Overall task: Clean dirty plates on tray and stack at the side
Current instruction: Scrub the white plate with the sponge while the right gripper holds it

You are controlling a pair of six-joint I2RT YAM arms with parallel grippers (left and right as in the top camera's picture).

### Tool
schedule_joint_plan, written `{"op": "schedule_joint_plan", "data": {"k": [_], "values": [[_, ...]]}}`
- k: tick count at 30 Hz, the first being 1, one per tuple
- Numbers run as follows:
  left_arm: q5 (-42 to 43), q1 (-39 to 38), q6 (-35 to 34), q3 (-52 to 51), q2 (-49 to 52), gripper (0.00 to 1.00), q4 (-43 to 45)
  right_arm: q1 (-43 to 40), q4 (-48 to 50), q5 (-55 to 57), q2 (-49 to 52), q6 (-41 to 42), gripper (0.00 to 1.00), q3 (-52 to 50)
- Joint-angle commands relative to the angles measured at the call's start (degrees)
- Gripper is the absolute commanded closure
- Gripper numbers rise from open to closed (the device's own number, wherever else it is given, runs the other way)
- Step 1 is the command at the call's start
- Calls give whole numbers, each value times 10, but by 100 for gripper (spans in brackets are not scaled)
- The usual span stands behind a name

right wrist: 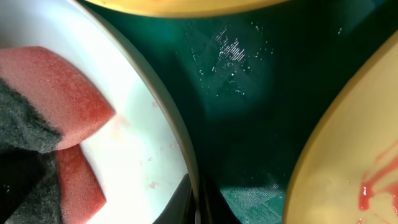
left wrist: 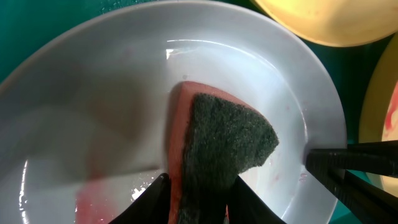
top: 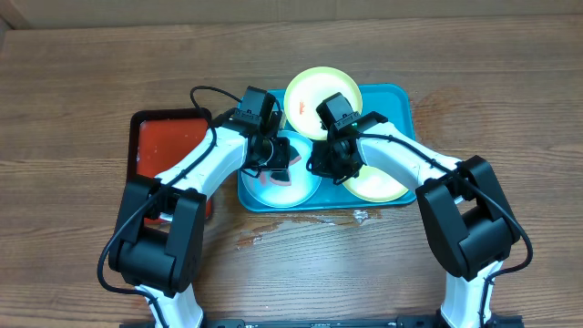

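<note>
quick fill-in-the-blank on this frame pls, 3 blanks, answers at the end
1. The left tool presses a ___ onto the light blue plate.
2. The right tool pinches that plate's ___.
3. Besides it, the tray holds ___ yellow plates.
Missing words: sponge; rim; two.

Both arms share one build: glossy white links w/ black joint housings. L arm (top: 205, 169) starts from a big boxy black shoulder block (top: 155, 241), then a curved white link runs to a black wrist unit. R arm (top: 410, 164) is the same, its shoulder block (top: 469, 223) also black w/ rounded edges. A thin black cable (top: 205, 89) loops off the L wrist, and more cable hangs in loops by each base. L gripper (left wrist: 202, 205) is all black, w/ matte, tapered fingers (left wrist: 157, 205). R gripper (right wrist: 199, 208) has dark, narrow fingers (right wrist: 177, 208).
</note>
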Motion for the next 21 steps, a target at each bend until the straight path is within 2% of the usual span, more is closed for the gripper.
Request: {"op": "schedule_joint_plan", "data": {"k": [1, 5, 9, 13, 21], "values": [[7, -2, 7, -6, 6, 69, -1, 3, 2, 3, 20, 0, 96, -2], [7, -7, 6, -6, 23, 74, -2, 3, 2, 3, 20, 0, 96, -2], [0, -9, 7, -6, 29, 96, -10, 3, 1, 3, 20, 0, 96, -2], [-28, 3, 6, -3, 29, 96, -14, 3, 2, 3, 20, 0, 96, -2], [-184, 31, -15, 9, 29, 96, -78, 3, 2, 3, 20, 0, 96, -2]]}}
